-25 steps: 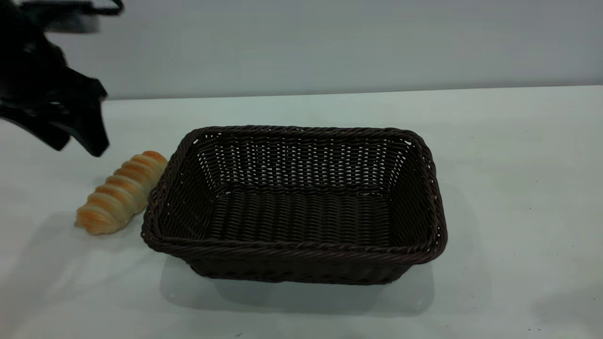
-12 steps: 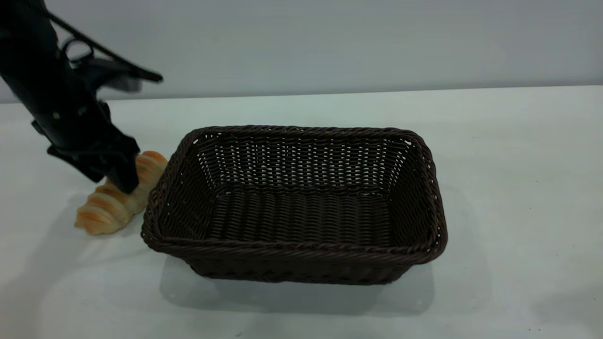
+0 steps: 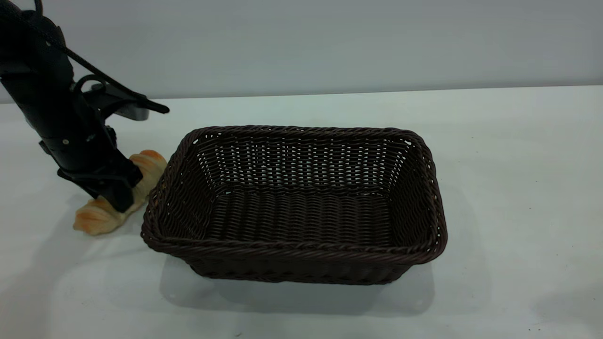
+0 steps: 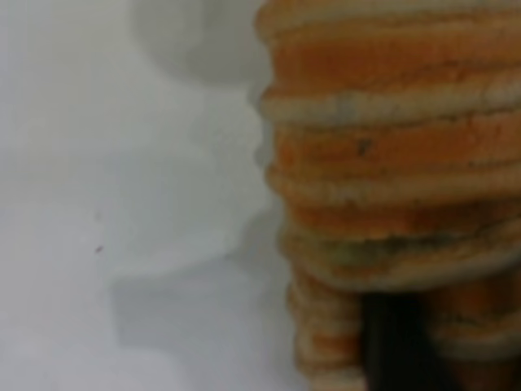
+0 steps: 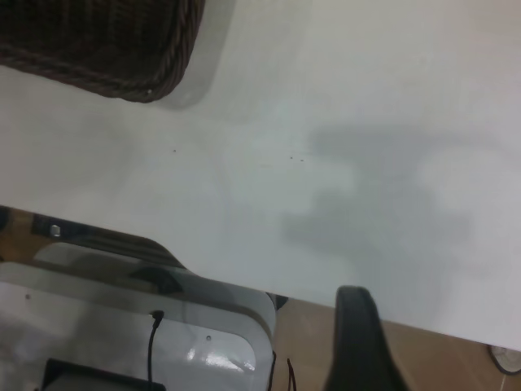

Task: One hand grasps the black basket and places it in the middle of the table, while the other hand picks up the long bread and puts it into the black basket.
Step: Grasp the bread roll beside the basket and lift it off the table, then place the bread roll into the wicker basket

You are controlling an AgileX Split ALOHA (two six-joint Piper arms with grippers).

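The black basket point(image 3: 301, 207) stands empty in the middle of the table point(image 3: 509, 165); one corner of it point(image 5: 122, 49) shows in the right wrist view. The long bread point(image 3: 96, 217) lies on the table against the basket's left end, its ridged orange and cream crust point(image 4: 391, 163) filling the right half of the left wrist view. My left gripper point(image 3: 115, 193) is down on the middle of the bread and hides that part. Only a dark part of my right gripper point(image 5: 358, 334) shows, hanging out past the table's edge, away from the basket.
The pale tabletop stretches bare to the right of the basket and in front of it point(image 3: 301, 315). A grey wall point(image 3: 330, 42) backs the table. Past the table edge, the right wrist view shows a white-grey housing point(image 5: 122, 326) with cables and brown floor.
My left arm came down from above the table's left edge onto the long bread, and sank lower onto it in the last half second. The basket has not moved.
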